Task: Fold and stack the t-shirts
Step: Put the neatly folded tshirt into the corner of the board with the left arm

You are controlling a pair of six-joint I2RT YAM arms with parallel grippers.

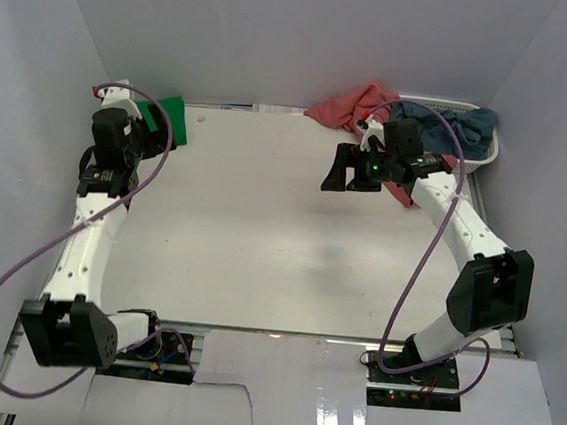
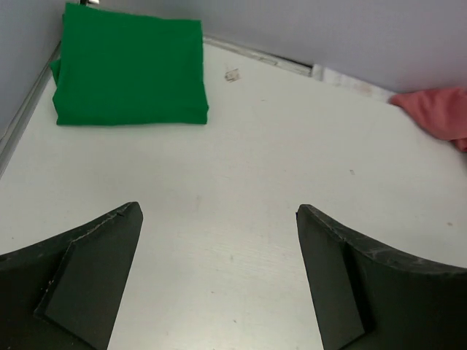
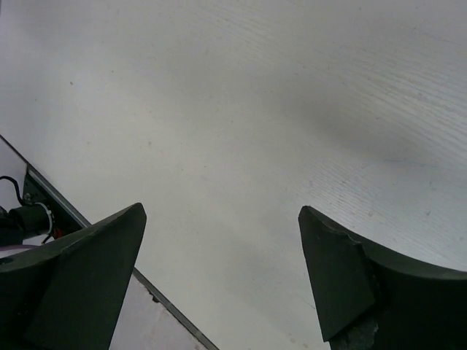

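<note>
A bright green t-shirt [image 1: 168,117] [image 2: 131,69] lies folded in a neat rectangle at the table's far left corner. My left gripper [image 1: 153,136] [image 2: 219,211] hovers just in front of it, open and holding nothing. A salmon-pink t-shirt [image 1: 346,106] [image 2: 438,111] lies crumpled at the back right, partly under my right arm. A grey-blue t-shirt [image 1: 465,126] is bunched in the white basket [image 1: 481,163]. My right gripper [image 1: 346,177] [image 3: 219,211] hangs open above the bare table, left of the pink shirt, with nothing between its fingers.
White walls close in the table on the left, back and right. The table's near edge [image 3: 80,219] with cables shows in the right wrist view. Purple cables loop off both arms.
</note>
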